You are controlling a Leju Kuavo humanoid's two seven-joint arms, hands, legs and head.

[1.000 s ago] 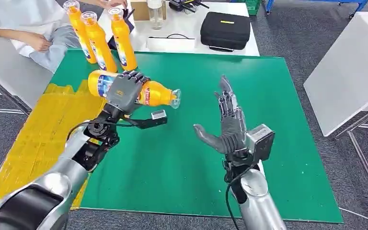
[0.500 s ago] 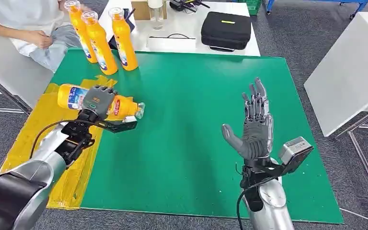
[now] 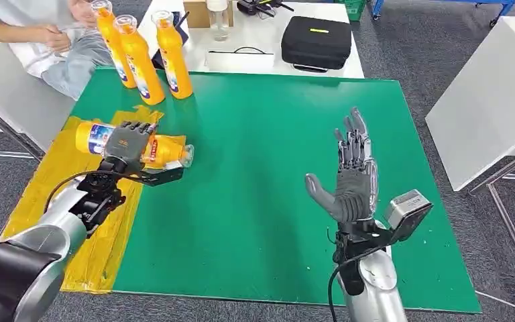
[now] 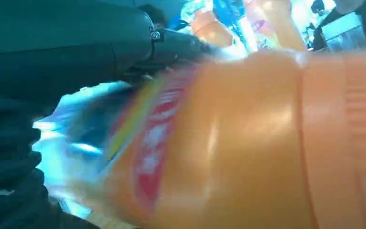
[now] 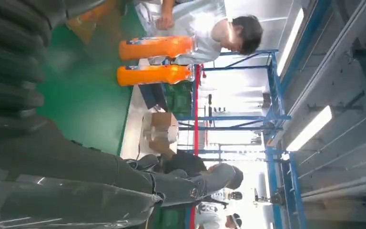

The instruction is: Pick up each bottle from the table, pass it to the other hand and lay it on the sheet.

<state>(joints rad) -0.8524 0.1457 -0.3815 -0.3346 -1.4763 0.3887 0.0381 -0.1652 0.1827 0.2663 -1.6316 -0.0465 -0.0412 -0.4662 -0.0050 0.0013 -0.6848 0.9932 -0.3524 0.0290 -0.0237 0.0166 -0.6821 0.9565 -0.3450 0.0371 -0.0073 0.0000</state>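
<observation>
Bottle (image 3: 134, 142): lies sideways over the yellow sheet (image 3: 53, 201), cap pointing right.
Left hand (image 3: 129, 142): wrapped around it (on top).
Right hand (image 3: 350, 176): spread, empty, well right.

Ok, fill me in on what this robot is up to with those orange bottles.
The left hand grips an orange bottle on its side, low over the yellow sheet at the green mat's left edge. The right hand is open above the mat, holding nothing. Three more bottles stand upright at the mat's far corner, near a seated person.
</observation>
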